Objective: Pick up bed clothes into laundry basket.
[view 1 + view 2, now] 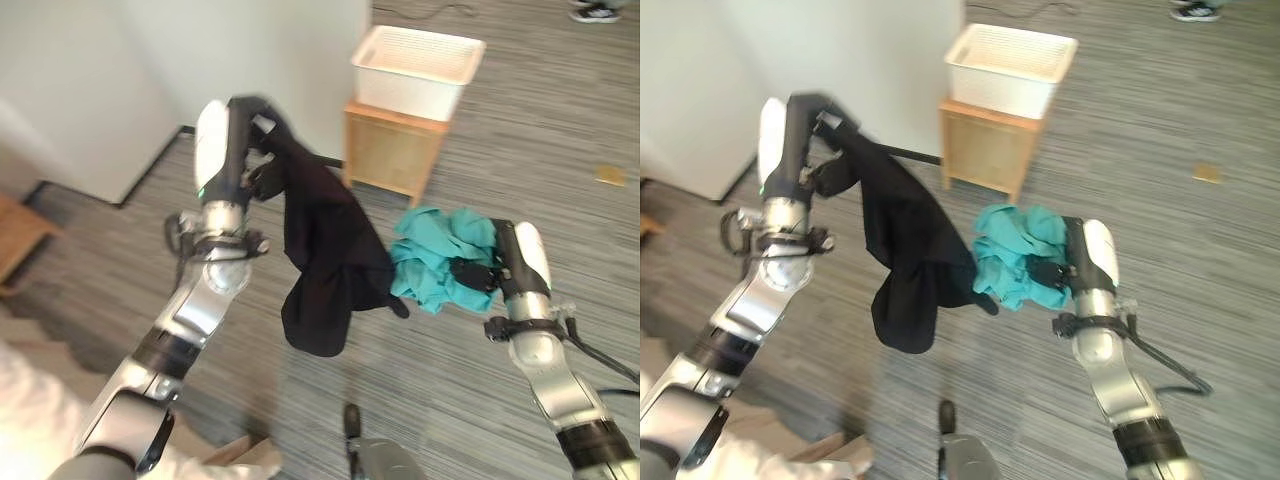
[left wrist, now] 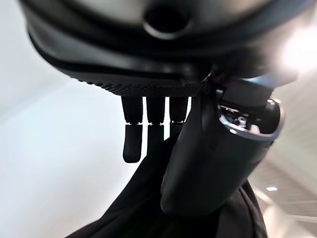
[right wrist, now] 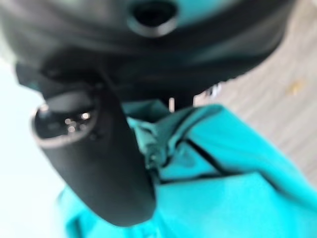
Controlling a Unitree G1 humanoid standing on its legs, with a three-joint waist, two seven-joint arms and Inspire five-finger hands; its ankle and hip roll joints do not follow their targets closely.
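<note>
A black garment (image 1: 325, 255) hangs in the air from my raised left hand (image 1: 255, 150), whose thumb (image 2: 208, 158) and fingers (image 2: 132, 141) pinch its top edge. A bunched teal garment (image 1: 445, 255) is held up by my right hand (image 1: 480, 272), with the thumb (image 3: 99, 163) pressed over its folds (image 3: 213, 173). The white laundry basket (image 1: 418, 68) stands on a low wooden stand (image 1: 392, 150) farther ahead, beyond both garments. Both pieces of clothing hang well short of the basket.
A white wall (image 1: 150, 70) runs along the left, its corner close to the wooden stand. Grey striped floor (image 1: 560, 130) spreads to the right. A person's shoe (image 1: 598, 12) shows at the far top right. A small tan scrap (image 1: 610, 175) lies on the floor.
</note>
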